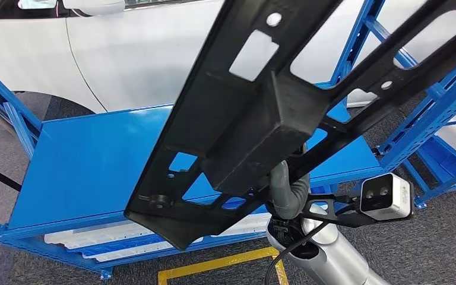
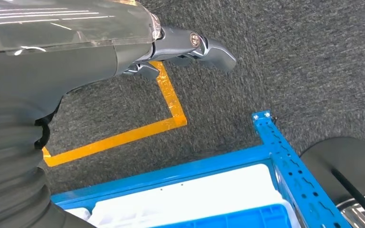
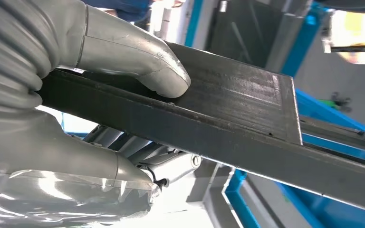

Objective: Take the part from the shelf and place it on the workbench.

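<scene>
High above the blue shelf (image 1: 89, 160), the black part (image 1: 255, 113) hangs in the air, gripped from underneath by the right hand (image 3: 76, 118). In the right wrist view the thumb (image 3: 138, 61) presses on the part's flat top face w/ fingers (image 3: 123, 145) curled under the edge: a firm clamp. The left hand (image 2: 190, 47) hangs over grey carpet and yellow floor tape (image 2: 123, 135); its fingers look loosely curled and hold nothing, but whether they're fully closed I can't tell.

Handling, judged: the part looks like a rigid moulded plastic panel w/ cut-outs and a raised box section, so probably stiff and fairly light for its length, not fragile. It's long, though, and held at one spot near the middle, so it'll lever and swing; the smooth face could slip under the thumb. Best hold is approx. where it is now, on the edge beside the box section, close to the balance point.

Long axis runs diagonally in the head view, low end toward the robot's left, high end up and away to the right. Broad face is tilted steeply. A white car body (image 1: 124, 53) sits behind the shelf.
</scene>
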